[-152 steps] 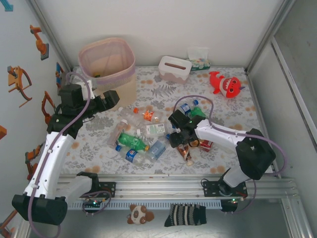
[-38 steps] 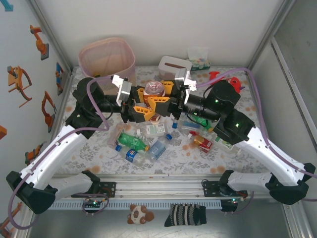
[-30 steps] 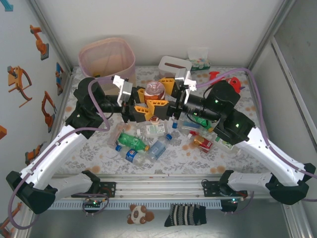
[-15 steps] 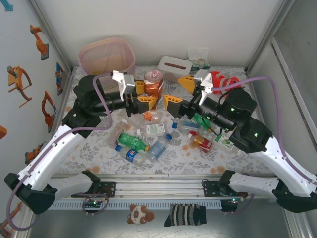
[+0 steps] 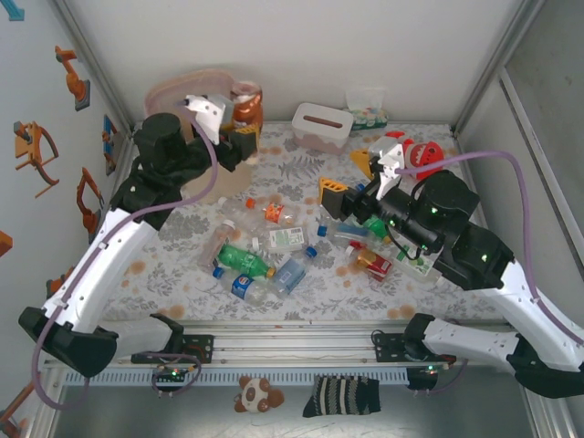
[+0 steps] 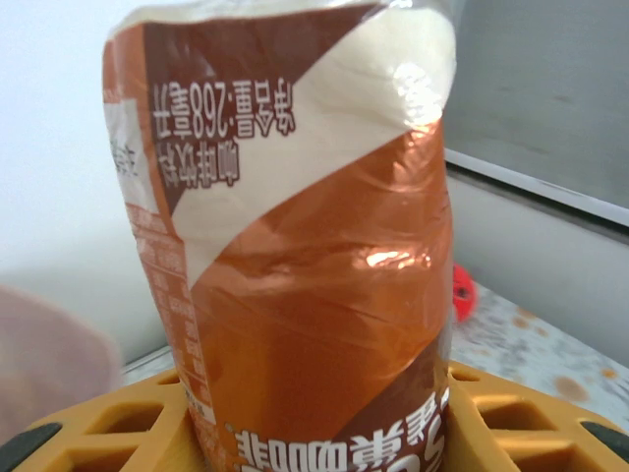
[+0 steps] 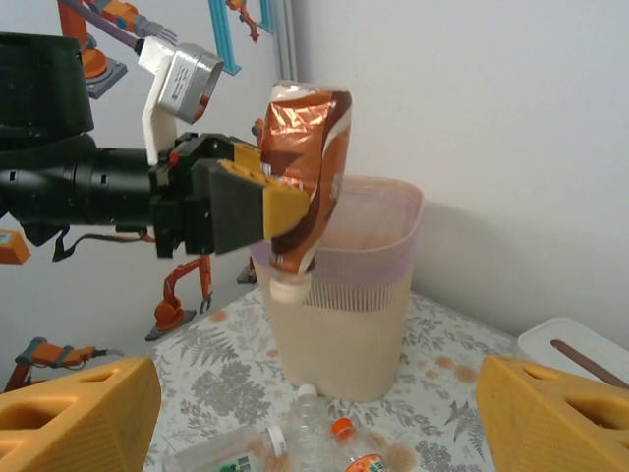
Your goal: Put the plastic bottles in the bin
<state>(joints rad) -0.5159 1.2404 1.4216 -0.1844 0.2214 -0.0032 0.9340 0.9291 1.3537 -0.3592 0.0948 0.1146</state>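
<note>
One "268"-marked brown bottle (image 6: 295, 275) is clamped in left fingers (image 6: 98, 433); right fingers (image 7: 79, 413) spread empty.

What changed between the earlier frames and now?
The brown-labelled plastic bottle passed from the right hand to the left hand, which carried it back-left to the pink-lined beige bin's rim, cap down. The right hand let go, opened and drew back right. The loose bottles on the table and the white tissue box stayed put.

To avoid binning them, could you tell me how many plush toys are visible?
2: red shark plush at the table's far right; brown-and-white plush below the front rail. Others may be hidden.
</note>
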